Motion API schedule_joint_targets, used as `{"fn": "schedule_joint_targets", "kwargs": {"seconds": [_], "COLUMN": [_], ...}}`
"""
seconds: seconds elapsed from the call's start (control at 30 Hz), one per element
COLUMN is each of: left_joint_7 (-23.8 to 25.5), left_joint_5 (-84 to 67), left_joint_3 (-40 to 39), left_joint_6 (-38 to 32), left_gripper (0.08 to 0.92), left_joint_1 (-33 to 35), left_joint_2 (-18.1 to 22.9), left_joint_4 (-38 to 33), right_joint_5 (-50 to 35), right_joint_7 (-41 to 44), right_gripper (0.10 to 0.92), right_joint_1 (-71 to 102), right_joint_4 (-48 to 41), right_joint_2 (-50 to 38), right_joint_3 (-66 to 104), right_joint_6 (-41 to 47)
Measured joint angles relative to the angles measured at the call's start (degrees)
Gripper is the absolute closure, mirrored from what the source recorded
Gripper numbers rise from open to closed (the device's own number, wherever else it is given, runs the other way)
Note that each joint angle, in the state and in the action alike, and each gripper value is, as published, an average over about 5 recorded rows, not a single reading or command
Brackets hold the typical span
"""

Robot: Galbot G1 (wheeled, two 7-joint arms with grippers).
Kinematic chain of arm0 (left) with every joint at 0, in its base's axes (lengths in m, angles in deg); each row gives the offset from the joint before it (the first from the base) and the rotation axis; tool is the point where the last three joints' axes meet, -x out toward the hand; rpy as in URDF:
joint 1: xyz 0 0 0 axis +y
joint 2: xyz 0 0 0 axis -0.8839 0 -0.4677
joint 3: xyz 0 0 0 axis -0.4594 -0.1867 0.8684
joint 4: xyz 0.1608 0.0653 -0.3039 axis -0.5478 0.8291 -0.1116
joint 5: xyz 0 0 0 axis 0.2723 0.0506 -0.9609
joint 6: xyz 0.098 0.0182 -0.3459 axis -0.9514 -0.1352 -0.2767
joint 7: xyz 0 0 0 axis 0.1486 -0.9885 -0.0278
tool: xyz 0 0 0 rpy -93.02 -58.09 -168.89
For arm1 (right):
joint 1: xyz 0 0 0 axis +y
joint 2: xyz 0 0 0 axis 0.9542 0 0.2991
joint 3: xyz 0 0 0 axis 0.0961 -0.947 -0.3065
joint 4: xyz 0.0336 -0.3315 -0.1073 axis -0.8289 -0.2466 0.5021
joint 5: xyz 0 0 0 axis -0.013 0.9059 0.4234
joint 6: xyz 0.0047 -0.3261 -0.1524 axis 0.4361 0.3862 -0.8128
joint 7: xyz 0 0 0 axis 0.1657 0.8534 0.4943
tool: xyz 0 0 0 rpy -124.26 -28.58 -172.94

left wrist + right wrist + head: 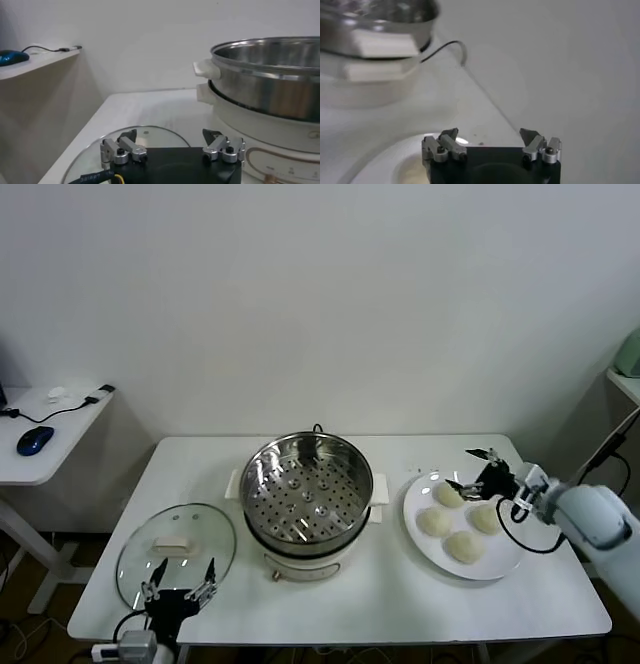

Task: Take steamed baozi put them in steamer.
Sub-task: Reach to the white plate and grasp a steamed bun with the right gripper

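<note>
Cream-white round dough buns point(459, 524), four, on flat white plate point(420, 529) near bench's right edge; shiny steel steamer point(307, 496) mid-bench, empty. Right gripper point(473, 470) spread wide over rear bun, grasping nothing. Left gripper point(181, 583) released above glass lid point(176, 549) at front-left corner.

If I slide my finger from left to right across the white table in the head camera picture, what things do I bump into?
Glass lid with the open left gripper over its near edge → steamer → white plate of steamed baozi, the open right gripper above it.

Both tools point(181, 578) point(470, 469) open, empty.
</note>
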Motion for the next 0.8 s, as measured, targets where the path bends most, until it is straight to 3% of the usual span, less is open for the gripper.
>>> {"fn": "schedule_joint_targets", "kwargs": {"seconds": [0.33,0.8], "left_joint_7": [0.1,0.2], "left_joint_5": [0.1,-0.3], "left_joint_3": [0.5,1.3], "left_joint_6": [0.2,0.7], "left_gripper": [0.177,0.177], "left_joint_1": [-0.4,-1.5], "left_joint_2": [0.8,0.8], "left_joint_4": [0.9,2.6], "right_joint_5": [4.8,8.3], "right_joint_7": [20.2,27.2], "right_gripper": [0.203,0.203], "right_joint_1": [-34.1,-48.3], "right_joint_4": [-15.8,-36.8], "right_joint_2": [2.3,16.5], "right_joint_3": [-37.0,-57.5], "right_joint_6": [-7.2,-9.6]}}
